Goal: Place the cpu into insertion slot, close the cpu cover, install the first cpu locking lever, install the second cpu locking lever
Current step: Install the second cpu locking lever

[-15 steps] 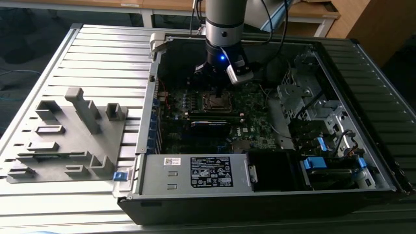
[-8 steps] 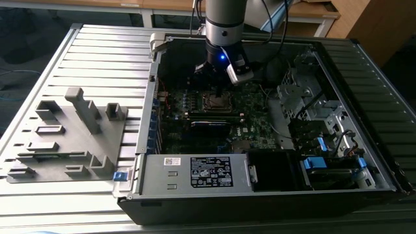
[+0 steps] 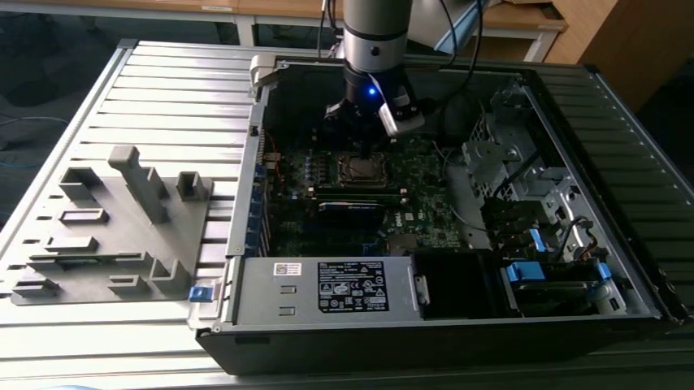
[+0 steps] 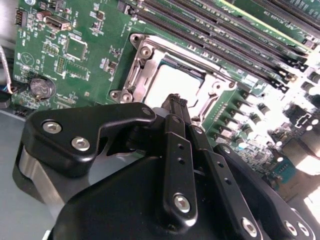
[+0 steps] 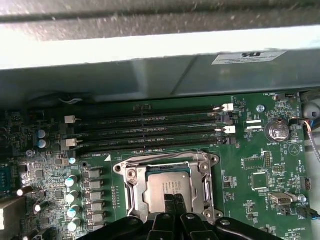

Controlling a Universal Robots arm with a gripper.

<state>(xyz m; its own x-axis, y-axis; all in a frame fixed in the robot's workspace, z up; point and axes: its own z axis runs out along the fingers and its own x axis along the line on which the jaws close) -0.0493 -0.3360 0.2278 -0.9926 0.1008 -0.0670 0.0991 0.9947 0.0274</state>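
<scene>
A lab or workshop test bench: an opened desktop computer case (image 3: 434,268) lies on a ribbed grey metal table (image 3: 162,89), beside a grey fixture block (image 3: 109,236) with slots, while wooden desks (image 3: 521,20) stand behind and cables trail about.

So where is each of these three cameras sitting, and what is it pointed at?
Exterior view: off the arm, above the open computer case, looking down; the arm reaches in.
First wrist view: on the arm, facing the motherboard; the gripper sits over the cpu.
Second wrist view: on the arm, angled; the gripper looms large.
Both wrist views share the cpu cover.
</scene>
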